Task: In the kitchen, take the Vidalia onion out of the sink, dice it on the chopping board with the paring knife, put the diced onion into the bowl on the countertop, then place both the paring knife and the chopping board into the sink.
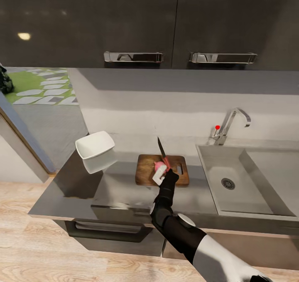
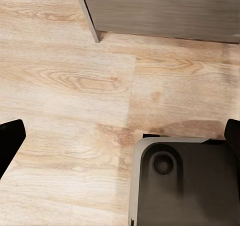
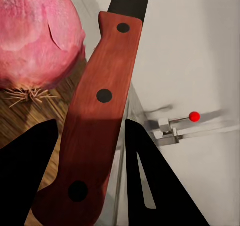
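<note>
Right gripper [image 1: 162,173], as we see it, clamped on the paring knife [image 1: 162,153] — blade raised beside the onion [image 1: 158,164] on the chopping board [image 1: 145,169]; left gripper [image 2: 120,136] spread apart.

Dark glossy wall cabinets [image 1: 137,20] with 2 chrome handles [image 1: 133,57] hang above light wood flooring [image 1: 45,257].

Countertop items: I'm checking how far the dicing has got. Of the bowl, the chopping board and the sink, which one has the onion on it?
The chopping board, the brown wooden one between the white bowl and the grey sink. The pink onion sits on it, beside the right gripper holding the paring knife.
</note>
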Robot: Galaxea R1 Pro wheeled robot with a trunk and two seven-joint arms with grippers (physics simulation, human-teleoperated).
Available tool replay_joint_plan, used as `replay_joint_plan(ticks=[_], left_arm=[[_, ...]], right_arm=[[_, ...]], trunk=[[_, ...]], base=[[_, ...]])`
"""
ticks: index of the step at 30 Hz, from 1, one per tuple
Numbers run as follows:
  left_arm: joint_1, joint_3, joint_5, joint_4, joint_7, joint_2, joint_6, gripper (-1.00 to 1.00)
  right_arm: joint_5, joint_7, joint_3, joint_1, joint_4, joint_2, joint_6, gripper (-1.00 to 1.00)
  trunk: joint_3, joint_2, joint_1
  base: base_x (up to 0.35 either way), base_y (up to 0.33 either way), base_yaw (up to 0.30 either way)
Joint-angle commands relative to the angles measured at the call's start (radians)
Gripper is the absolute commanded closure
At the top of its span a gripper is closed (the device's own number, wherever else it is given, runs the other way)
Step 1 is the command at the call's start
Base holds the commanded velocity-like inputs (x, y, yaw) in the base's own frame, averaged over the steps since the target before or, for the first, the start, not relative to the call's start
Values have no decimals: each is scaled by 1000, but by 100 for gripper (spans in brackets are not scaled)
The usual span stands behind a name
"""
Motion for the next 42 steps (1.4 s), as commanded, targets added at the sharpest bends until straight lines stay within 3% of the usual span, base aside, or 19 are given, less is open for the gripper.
replay_joint_plan(ticks=[1, 5, 11, 18, 26, 42], left_arm=[[0, -8, 9, -1, 4, 1, -1, -100], [0, -8, 8, 2, 3, 1, -1, -100], [0, -8, 8, 9, 4, 3, 1, -100], [0, -7, 6, 21, 4, 3, -1, -100], [0, -7, 7, 24, 3, 2, 0, -100], [0, -7, 7, 36, 3, 1, 0, -100]], right_arm=[[0, -3, 3, -1, 1, 0, 5, 100], [0, -3, 3, -1, 2, 1, 5, 100], [4, -15, 12, -1, 2, 24, 24, 100], [41, -17, 49, -1, 0, 42, 30, 100], [81, -17, 75, -1, -1, 41, 33, 100], [78, -11, 78, -1, 27, 44, 97, 100]], trunk=[[-2, -2, 1], [-2, -2, 1], [-2, -2, 1], [-2, -2, 1], [-2, -2, 1], [-2, -2, 1]], base=[[0, 0, 0], [0, 0, 0], [0, 0, 0], [0, 0, 0], [0, 0, 0], [-66, -73, 0]])
